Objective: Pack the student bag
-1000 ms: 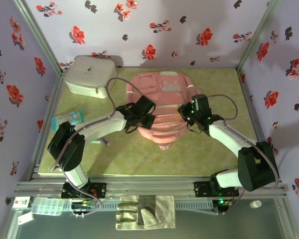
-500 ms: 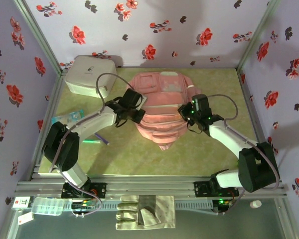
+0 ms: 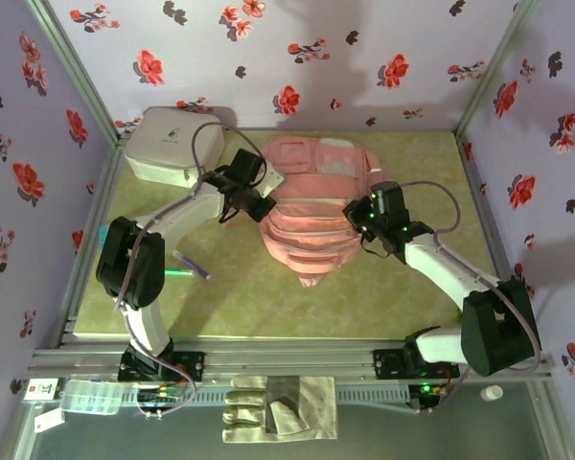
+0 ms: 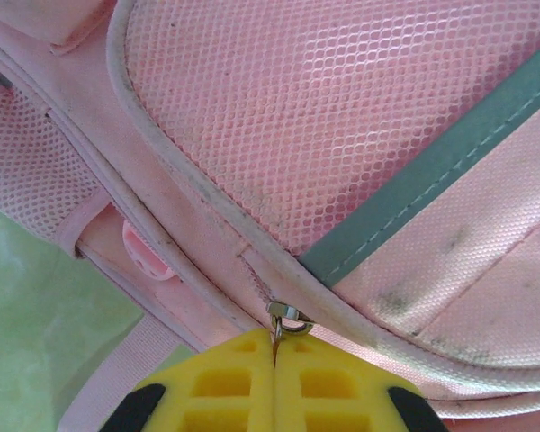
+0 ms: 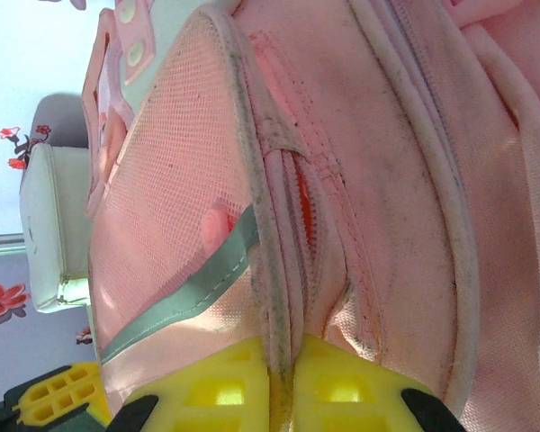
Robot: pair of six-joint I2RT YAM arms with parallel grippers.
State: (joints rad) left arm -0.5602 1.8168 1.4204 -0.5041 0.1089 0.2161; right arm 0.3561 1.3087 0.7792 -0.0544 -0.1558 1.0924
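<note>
The pink backpack [image 3: 311,216] lay on the green surface [image 3: 402,297], top near its far edge. The left tool [image 4: 274,364] pinched its metal zip pull [image 4: 288,317]; the right tool [image 5: 292,387] clamped its piped seam. Room lay open along the near and right edges; a white zip case [image 3: 172,144] sat in the far-left corner.

The student bag [image 3: 311,216] lies centre, case [image 3: 172,144] behind-left, perhaps a pen [image 3: 192,266] front-left.

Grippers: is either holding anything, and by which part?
Left gripper pinches the bag by its metal zip pull; right gripper pinches a fold of its fabric.
</note>
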